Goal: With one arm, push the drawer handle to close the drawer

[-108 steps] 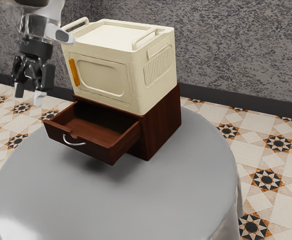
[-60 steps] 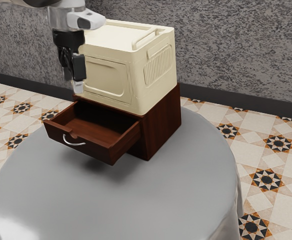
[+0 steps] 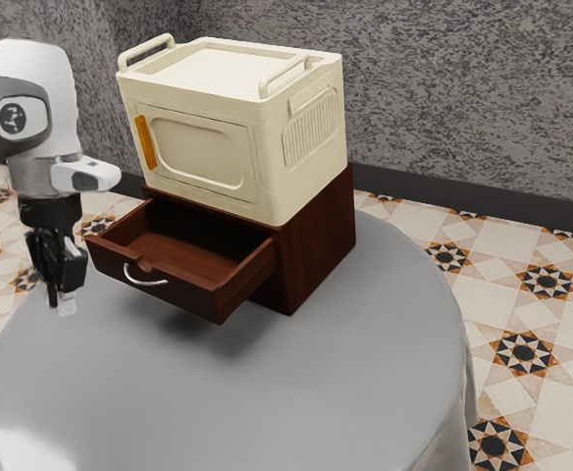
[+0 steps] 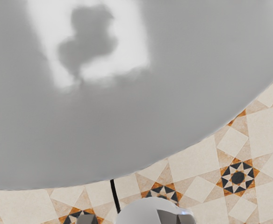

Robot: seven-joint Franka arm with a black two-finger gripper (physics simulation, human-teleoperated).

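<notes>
The brown drawer point(image 3: 183, 293), left of centre in the exterior view, hangs open from its cabinet point(image 3: 316, 245); the whole push remains. Its curved silver handle point(image 3: 146, 283) faces lower left. At the frame's left, our black gripper point(image 3: 61, 303) points down, apart from the handle, jaws parted, holding nothing.
</notes>
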